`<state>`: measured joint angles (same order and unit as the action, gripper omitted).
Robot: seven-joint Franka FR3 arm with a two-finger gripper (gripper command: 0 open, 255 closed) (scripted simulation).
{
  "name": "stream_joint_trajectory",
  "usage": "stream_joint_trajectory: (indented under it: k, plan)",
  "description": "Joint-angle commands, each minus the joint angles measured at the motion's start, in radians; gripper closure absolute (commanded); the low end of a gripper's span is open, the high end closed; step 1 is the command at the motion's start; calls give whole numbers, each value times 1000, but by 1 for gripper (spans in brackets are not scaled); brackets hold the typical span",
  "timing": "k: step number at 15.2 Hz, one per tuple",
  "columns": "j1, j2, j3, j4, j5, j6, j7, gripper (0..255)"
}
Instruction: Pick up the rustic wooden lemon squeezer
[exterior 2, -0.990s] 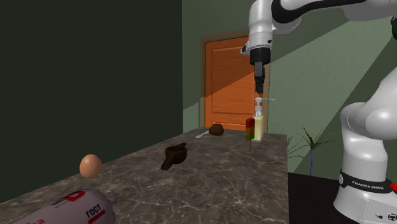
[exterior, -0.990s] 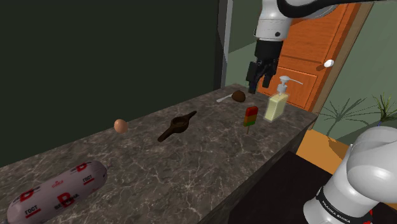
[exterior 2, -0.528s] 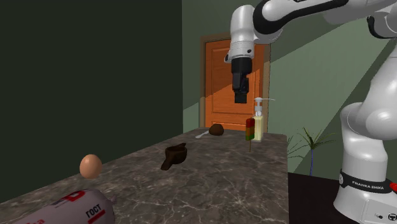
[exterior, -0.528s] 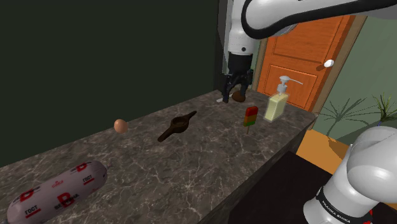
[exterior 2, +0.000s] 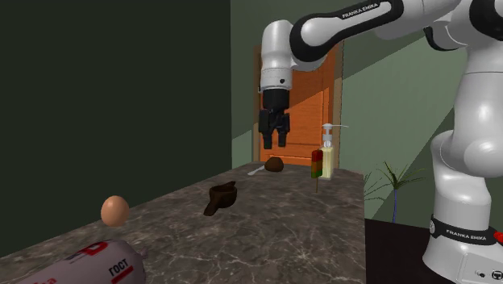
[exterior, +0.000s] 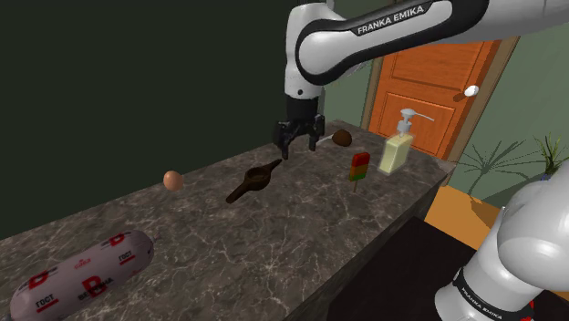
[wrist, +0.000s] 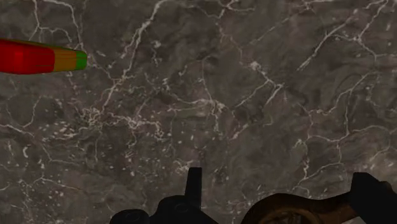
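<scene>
The lemon squeezer (exterior: pixel 255 181) is a dark brown wooden tool with a round cup and a long handle. It lies flat near the middle of the marble counter (exterior: pixel 274 237) and also appears in the second exterior view (exterior 2: pixel 220 198). My black gripper (exterior: pixel 299 148) hangs open just above and beyond the squeezer's cup end, clear of the counter (exterior 2: pixel 274 142). In the wrist view the squeezer's rounded cup (wrist: pixel 299 210) sits low between my spread fingers (wrist: pixel 194 181), touching neither. Nothing is held.
A red, yellow and green ice lolly (exterior: pixel 359 167), a soap dispenser (exterior: pixel 398 146) and a brown lump with a spoon (exterior: pixel 342 138) stand near the counter's far end. An egg (exterior: pixel 173 180) and a wrapped sausage (exterior: pixel 82 274) lie toward the shoulder view's left. An orange door (exterior: pixel 438 82) stands behind.
The arm has swung from above the soap dispenser toward the shoulder view's left and come down, so the gripper now hangs by the squeezer's cup end. The objects have not moved.
</scene>
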<state>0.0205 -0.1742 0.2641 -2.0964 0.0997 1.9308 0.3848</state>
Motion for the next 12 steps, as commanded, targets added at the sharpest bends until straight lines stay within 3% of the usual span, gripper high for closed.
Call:
stream_joint_trajectory:
  k: [1,12]
  plan:
    - [1,77,16,49,-21,29,48,0]
    - [77,522,38,436,-177,76,306,0]
